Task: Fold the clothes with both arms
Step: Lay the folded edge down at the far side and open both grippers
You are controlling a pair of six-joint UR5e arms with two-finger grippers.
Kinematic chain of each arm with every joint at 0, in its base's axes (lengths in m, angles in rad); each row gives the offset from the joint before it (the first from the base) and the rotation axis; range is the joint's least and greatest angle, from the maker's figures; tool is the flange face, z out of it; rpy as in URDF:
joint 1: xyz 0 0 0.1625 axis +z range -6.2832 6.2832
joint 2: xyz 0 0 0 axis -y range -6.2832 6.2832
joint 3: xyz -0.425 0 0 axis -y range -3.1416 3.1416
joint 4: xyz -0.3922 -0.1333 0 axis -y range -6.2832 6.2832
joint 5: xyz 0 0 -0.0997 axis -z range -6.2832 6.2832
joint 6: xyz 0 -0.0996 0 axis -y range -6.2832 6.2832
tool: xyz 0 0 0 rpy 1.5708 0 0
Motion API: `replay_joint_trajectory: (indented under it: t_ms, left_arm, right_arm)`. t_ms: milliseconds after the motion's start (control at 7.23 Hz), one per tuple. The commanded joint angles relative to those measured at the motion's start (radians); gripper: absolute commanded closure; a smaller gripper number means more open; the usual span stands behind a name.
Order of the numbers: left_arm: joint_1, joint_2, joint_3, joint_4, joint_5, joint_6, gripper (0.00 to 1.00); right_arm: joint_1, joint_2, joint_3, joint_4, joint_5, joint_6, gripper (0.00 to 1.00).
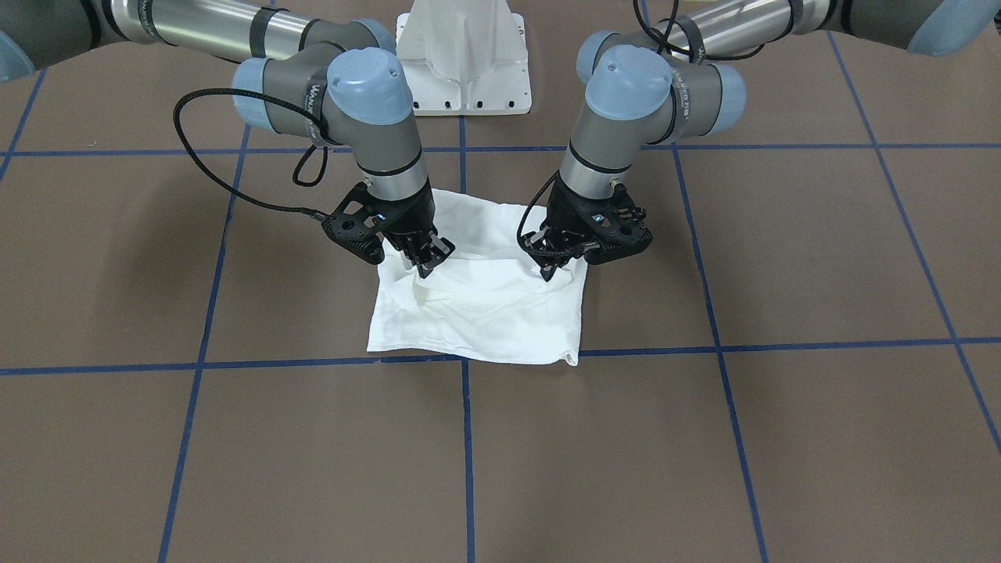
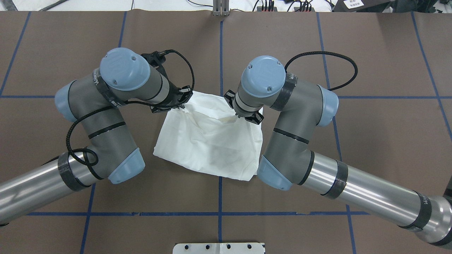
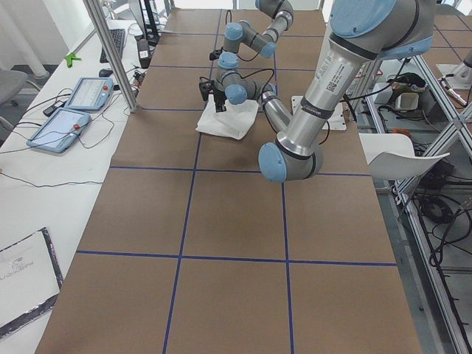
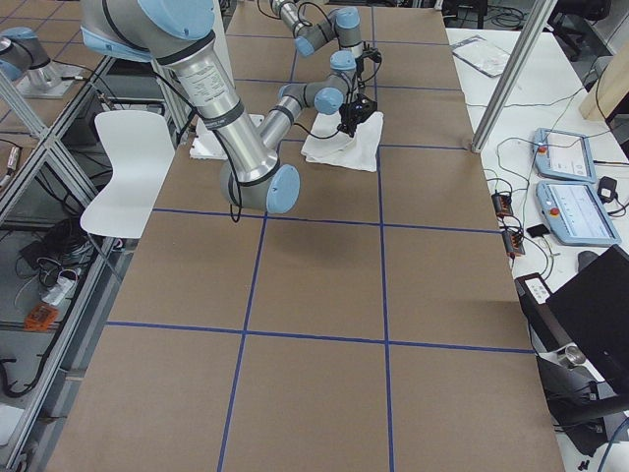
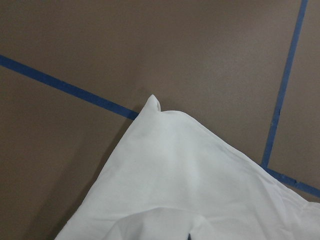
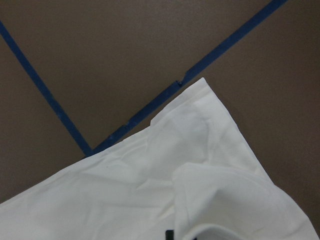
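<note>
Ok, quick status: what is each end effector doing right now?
The left end effector is closed, pinching a raised fold of the shirt.
The right end effector is closed, pinching the same shirt's fold.

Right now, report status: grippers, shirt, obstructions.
Left gripper, right gripper shut on shirt. Shirt folded small, one fold lifted between them. Pedestal apart, behind.

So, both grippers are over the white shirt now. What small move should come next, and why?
Probably carry the pinched fold a little further from the robot, then lower it. The left gripper and right gripper each seem shut on a raised band of the T-shirt over its middle, and the far edge lies uncovered ahead.
</note>
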Motion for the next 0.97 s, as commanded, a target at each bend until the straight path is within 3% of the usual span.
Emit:
replay_joint_trajectory:
  t_ms: [0,830]
  left_arm:
    - [-0.018,-0.015,0.053,-0.043,0.000,-0.001,1.00]
    - [-0.029,-0.023,0.080,-0.060,0.000,-0.001,1.00]
  right_arm:
    - [0.014,0.013,-0.045,0.036,0.002,0.005,1.00]
    - [0.027,0.015,-0.062,0.039,0.006,0.007,1.00]
